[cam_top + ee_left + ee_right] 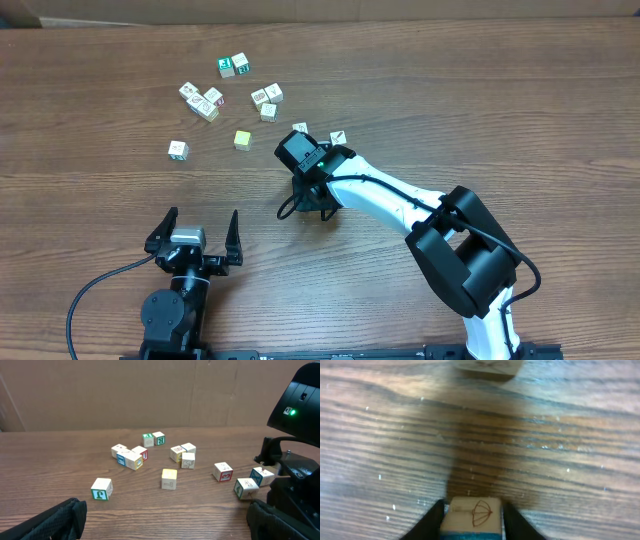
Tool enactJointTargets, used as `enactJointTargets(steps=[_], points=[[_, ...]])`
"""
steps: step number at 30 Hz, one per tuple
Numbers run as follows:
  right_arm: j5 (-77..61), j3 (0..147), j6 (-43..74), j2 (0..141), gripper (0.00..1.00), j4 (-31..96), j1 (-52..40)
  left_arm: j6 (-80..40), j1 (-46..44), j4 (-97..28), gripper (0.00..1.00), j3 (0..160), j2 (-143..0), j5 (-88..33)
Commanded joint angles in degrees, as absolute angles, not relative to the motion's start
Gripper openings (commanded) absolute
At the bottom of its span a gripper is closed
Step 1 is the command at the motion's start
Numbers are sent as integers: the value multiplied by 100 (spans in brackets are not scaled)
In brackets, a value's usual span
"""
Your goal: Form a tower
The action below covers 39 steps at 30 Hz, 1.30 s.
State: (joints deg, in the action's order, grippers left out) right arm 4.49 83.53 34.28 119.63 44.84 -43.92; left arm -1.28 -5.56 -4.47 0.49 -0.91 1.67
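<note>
No tower shows in any view; every cube I see lies singly on the table. My right gripper (472, 510) is shut on a pale wooden cube (472, 512) with an umbrella drawing and a blue edge, held just above or on the wood. In the overhead view that gripper (312, 186) sits mid-table and hides its cube. In the left wrist view a blue-edged cube (262, 476) sits at the right arm's fingers. My left gripper (196, 230) is open near the front edge, nothing between its fingers (55, 520).
Loose picture cubes lie scattered at the back: a pair (233, 66), a cluster (203, 101), three more (267, 98), one alone (178, 149). A plain yellow-green cube (242, 139) lies among them. Two cubes (338, 137) lie beside the right wrist.
</note>
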Motion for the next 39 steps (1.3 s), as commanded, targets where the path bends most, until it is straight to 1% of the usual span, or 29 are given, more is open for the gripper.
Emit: enactJointTargets(steps=[1,4,9,14,17,21,32,39], points=[[486,8322,3444,11977,24,4466,-4375,-38,-517,-434,99,27,-25,99],[491,8322,3441,11977,20,4447,-4375,-38,-517,-434,100,30,-25,102],[683,8322,3430,11977,20,4191,-4375,-38,-517,-434,99,30,-25,99],[1131,8322,3417,11977,13,3861,-4375,-38,-517,-434,100,27,-25,102],[1431,8320,3417,11977,13,3667,-4375,-38,-517,-434,99,30,-25,99],[1452,8320,3417,11981,10,3400,-4370,-38,-517,-434,100,30,-25,102],[1455,8320,3415,11987,9,3258,-4331,-38,-517,-434,100,30,-25,99],[1457,8320,3398,12232,9,3138,-4309,-38,-517,-434,99,27,-25,102]])
